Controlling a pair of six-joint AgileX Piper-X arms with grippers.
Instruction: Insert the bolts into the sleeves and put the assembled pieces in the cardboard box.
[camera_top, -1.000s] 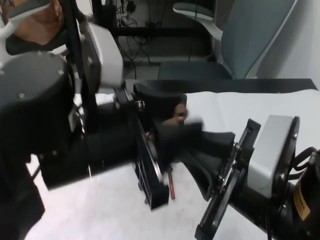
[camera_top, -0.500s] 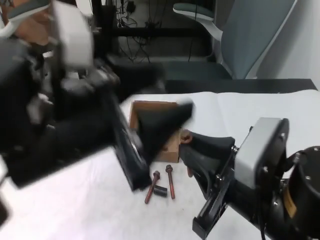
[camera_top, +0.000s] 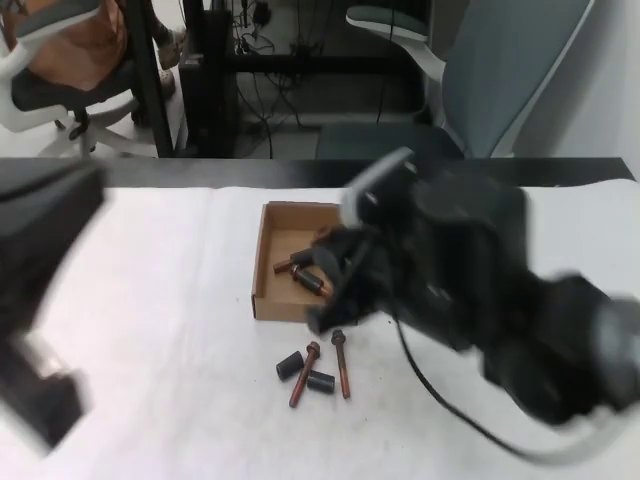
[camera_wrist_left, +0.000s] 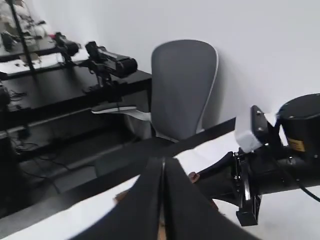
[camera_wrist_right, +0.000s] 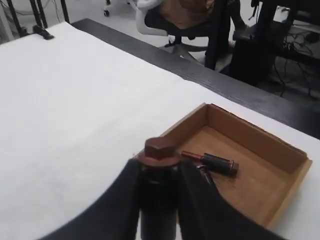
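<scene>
Assembled piece held at the cardboard box

The right gripper (camera_wrist_right: 159, 197) is clamped on an assembled piece (camera_wrist_right: 158, 150) (bolt head up, dark sleeve between the fingers), close by the rim of the cardboard box (camera_wrist_right: 250, 134), where two other finished pieces (camera_wrist_right: 212, 161) already lie. To place it well, I judge it should go clear over the wall, come down near the box floor beside those pieces rather than on them, and only then be let go. The left gripper (camera_wrist_left: 163, 200) is closed with nothing visible in it. Two bolts (camera_top: 341, 362) and two sleeves (camera_top: 290, 365) wait on the bench (camera_top: 150, 300)
</scene>
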